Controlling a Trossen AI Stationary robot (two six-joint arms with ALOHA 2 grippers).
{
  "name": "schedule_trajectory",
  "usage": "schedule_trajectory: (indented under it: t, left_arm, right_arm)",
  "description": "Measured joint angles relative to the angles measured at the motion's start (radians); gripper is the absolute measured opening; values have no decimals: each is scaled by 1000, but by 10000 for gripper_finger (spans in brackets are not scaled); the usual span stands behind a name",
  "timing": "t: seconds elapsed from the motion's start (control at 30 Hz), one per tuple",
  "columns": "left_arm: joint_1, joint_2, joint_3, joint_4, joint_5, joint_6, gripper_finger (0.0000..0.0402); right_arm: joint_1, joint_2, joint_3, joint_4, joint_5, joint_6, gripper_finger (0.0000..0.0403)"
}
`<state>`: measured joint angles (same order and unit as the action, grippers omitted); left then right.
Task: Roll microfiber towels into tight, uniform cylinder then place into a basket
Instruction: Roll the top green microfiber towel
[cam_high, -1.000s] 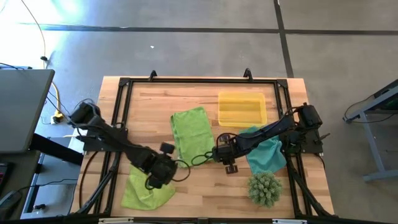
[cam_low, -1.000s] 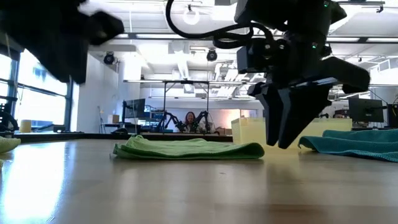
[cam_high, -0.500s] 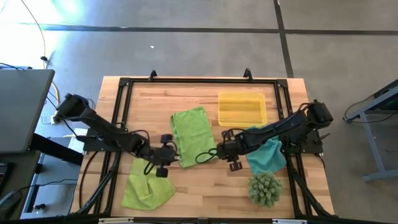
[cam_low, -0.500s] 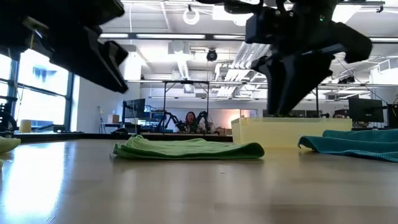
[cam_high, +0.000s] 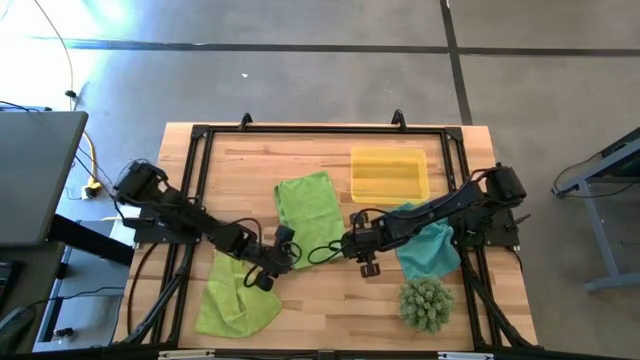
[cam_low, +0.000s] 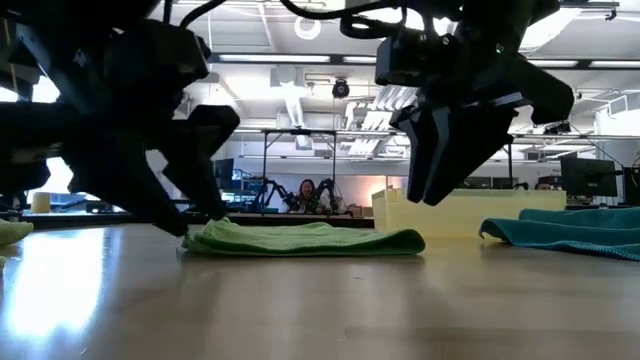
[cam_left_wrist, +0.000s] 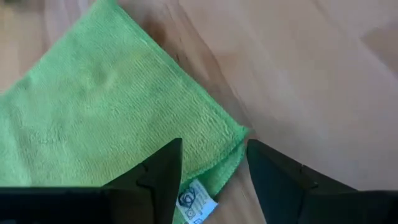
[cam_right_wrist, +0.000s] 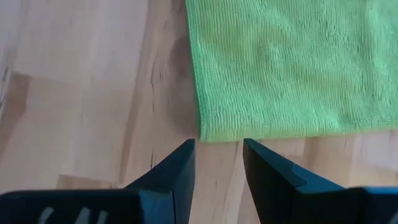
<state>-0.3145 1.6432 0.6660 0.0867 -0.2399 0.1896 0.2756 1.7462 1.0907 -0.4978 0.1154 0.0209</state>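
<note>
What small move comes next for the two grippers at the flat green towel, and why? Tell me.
Probably lower both grippers onto the near corners of the flat lime-green microfiber towel and pinch. The left gripper is open over the corner with the white tag, and the right gripper is open just off the other near corner. Neither holds cloth, and the towel lies unrolled on the wooden table.

On the worktop (cam_high: 250, 165) we see 3 towels. The flat towel (cam_high: 308, 216) lies at the middle, with the basket (cam_high: 389, 176) behind it to the right. The left claw (cam_high: 287, 252) is at its front left corner and the right claw (cam_high: 344, 243) at its front right corner. A second towel (cam_high: 232, 300) lies front left. The third towel (cam_high: 432, 250) lies right, under the right arm, with the ball-shaped plant (cam_high: 425, 302) in front of it.
</note>
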Motion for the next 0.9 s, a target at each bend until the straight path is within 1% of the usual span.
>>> schedule_trajectory:
  t: [0.07,0.23,0.37,0.5,0.67,0.77,0.9]
  left_arm:
    - [0,23,21,-10,-3,26,172]
    - [2,94,68,-11,24,31,173]
    - [2,129,90,-13,6,25,173]
    - [7,131,118,-74,-14,-70,173]
    - [8,122,150,-188,-6,-192,173]
    - [10,122,151,-202,25,-237,172]
    - [8,122,151,-207,33,-274,167]
  right_arm:
    - [0,3,1,14,-13,-1,128]
    - [0,12,-1,16,-49,-2,129]
    - [2,23,-1,24,-68,-29,140]
    - [6,31,0,47,-73,-103,155]
    - [6,31,0,79,-81,-252,161]
    - [2,34,0,103,-83,-334,161]
    - [-11,43,0,92,-94,-418,161]
